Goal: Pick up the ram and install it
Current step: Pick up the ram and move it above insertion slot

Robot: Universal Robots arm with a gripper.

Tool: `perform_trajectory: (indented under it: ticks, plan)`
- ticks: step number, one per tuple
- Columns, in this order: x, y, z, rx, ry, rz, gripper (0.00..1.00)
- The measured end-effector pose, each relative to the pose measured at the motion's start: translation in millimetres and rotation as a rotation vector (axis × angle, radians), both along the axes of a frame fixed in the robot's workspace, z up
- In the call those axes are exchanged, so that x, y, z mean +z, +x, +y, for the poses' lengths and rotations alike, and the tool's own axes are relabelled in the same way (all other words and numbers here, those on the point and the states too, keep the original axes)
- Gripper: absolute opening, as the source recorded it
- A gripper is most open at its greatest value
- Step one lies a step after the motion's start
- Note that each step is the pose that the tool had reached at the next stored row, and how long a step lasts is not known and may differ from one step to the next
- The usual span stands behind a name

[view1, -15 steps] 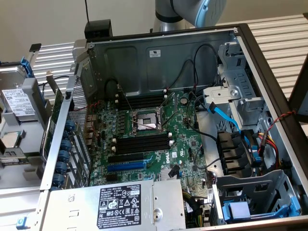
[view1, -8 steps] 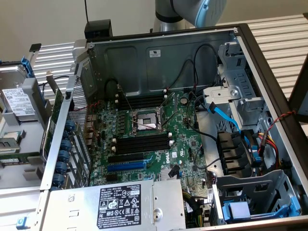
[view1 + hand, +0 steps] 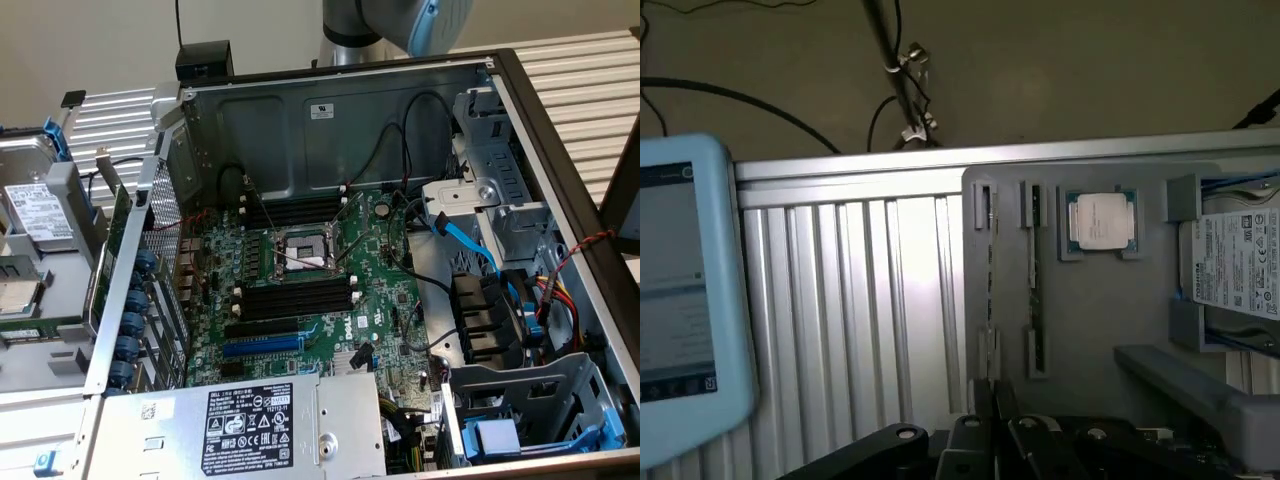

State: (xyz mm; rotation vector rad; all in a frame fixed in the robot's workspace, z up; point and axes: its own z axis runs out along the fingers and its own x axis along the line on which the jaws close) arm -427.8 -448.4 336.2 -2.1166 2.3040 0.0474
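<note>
1. A tablet (image 3: 680, 290) in a pale blue case lies on the ribbed metal table (image 3: 860, 300).
2. A grey holder (image 3: 1090, 310) sits on that table. The ram (image 3: 990, 270) stands on edge in 1 of its 2 narrow slots, and a second stick (image 3: 1033, 270) stands in the other.
3. The gripper (image 3: 992, 392) is at the ram's near end with its fingers drawn together. I cannot tell whether they pinch the ram.
4. A processor (image 3: 1100, 220) and a hard drive (image 3: 1240, 260) also rest in the holder.
5. In the exterior view, the arm (image 3: 400, 25) rises behind the open computer case (image 3: 300, 120), where black memory slots (image 3: 295, 298) flank the socket (image 3: 305, 255).
</note>
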Motion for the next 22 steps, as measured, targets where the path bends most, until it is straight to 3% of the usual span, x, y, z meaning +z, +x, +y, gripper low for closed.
perform_trajectory:
  ticks: [9,15,18,22]
  plan:
    - [40.9,31.8,-7.0,0.000,0.0004,0.0063,0.13]
    - [61.6,51.6,-9.2,0.001,0.0004,0.0175,0.13]
    - [65.8,59.8,-9.2,0.002,0.0004,0.0296,0.13]
    - [68.3,68.3,-9.2,0.004,0.0003,0.0545,0.13]
